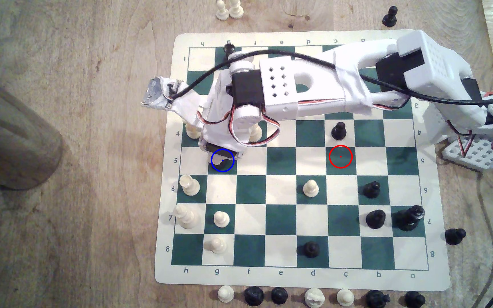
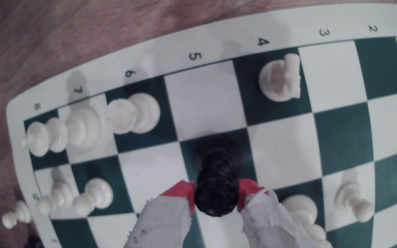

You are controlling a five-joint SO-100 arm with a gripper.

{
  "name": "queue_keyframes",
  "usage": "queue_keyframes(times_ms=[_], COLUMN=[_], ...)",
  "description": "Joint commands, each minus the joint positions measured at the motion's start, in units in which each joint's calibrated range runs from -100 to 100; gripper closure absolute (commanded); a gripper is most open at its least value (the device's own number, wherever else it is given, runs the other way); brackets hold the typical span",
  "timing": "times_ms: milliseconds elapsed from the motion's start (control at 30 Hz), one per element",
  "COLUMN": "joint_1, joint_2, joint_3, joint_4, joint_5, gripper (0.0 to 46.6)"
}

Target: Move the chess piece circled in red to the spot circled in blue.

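In the wrist view, the tall black chess piece point(image 2: 216, 190) with its notched crown stands upright between my red-tipped fingers point(image 2: 180, 190). My gripper point(image 2: 216, 194) is shut on its crown. The base of the piece is over a dark green square point(image 2: 246, 152) in row 5; whether it rests on it I cannot tell. In the exterior view my gripper point(image 1: 221, 154) hangs right over the spot circled in blue point(image 1: 225, 169), and hides the piece. The red ring point(image 1: 340, 156) marks a bare green square further to the exterior view's right.
White pieces crowd the spot: a knight point(image 2: 280, 78), a pawn point(image 2: 300, 209) beside my finger, and others at the h edge point(image 1: 189, 185). A black pawn point(image 1: 339, 130) stands above the red ring. Captured pieces line the mat's near edge point(image 1: 298, 282). A grey cylinder point(image 1: 8, 133) stands far left.
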Motion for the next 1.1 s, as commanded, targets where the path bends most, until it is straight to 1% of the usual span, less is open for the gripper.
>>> queue_keyframes(times_ms=[0, 67, 200, 267, 333, 367, 400, 433, 533, 800, 900, 1067], joint_1=[0.5, 0.5, 0.4, 0.3, 0.3, 0.3, 0.3, 0.3, 0.3, -0.2, -0.4, -0.4], joint_2=[-2.3, -2.2, -2.0, -1.7, -1.3, -1.1, -1.0, -1.0, -1.5, -6.2, -10.0, -17.7], joint_3=[-0.8, -0.8, -0.8, -0.8, -0.8, -0.8, -0.8, -0.6, 0.5, 3.7, 6.2, 11.4], joint_4=[1.0, 1.8, 1.9, 1.8, 1.7, 1.5, 1.4, 1.4, 0.5, -0.6, -2.1, -2.2], joint_5=[0.5, 0.9, 1.0, 0.8, 0.7, 0.6, 0.6, 0.5, 0.3, 0.0, -0.4, -0.2], gripper=[46.4, 46.4, 46.4, 44.7, 41.4, 36.2, 32.1, 29.7, 26.0, 21.9, 21.8, 21.7])
